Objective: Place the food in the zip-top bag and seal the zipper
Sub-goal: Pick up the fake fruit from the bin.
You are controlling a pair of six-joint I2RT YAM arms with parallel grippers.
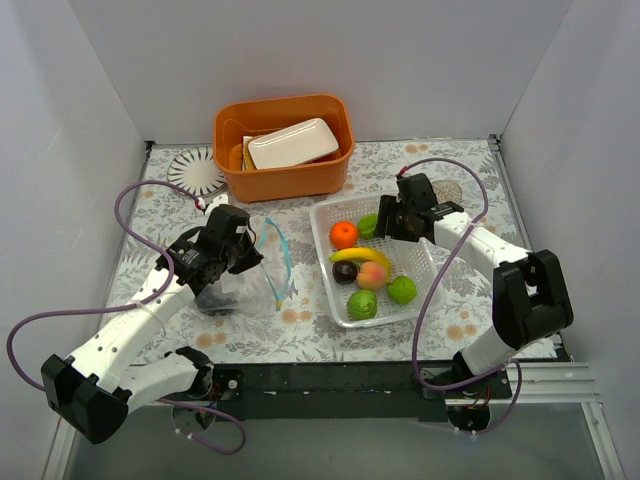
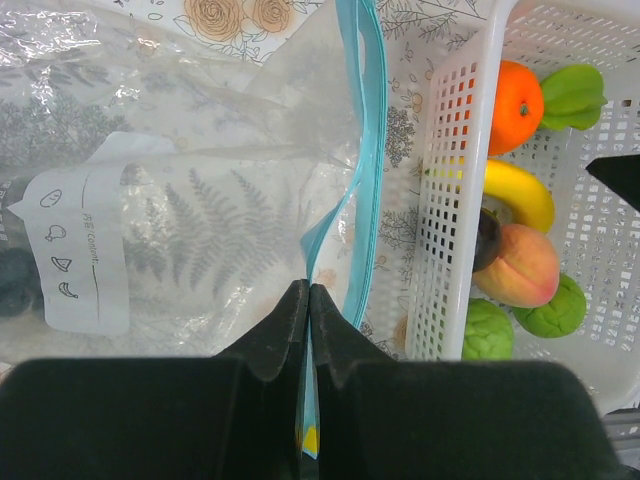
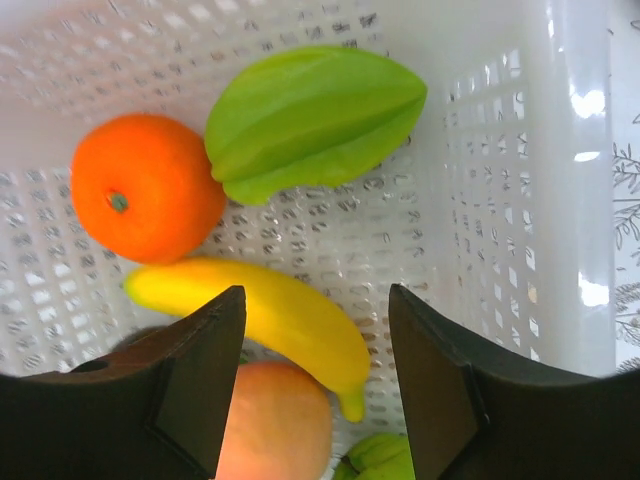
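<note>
Left arm (image 1: 130,335) extended forward; left gripper (image 2: 308,292) closed, pinching the zipper (image 2: 362,150). Right arm (image 1: 480,250) folded at elbow; right gripper (image 3: 315,296) pointing down, jaws apart, gripping nothing.

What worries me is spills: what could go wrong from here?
The open right pincer hovers over the banana, crowded against the peach; closing could slip off its curve or nudge neighbours. The shut left pincer pinches only the zipper edge, so the bag mouth may sag and fruit could miss.

floral table (image 1: 462,330) | on it: orange bin (image 1: 290,181), white basket (image 1: 412,258), zip-top bag (image 1: 255,287), round disc (image 1: 197,170) back-L
</note>
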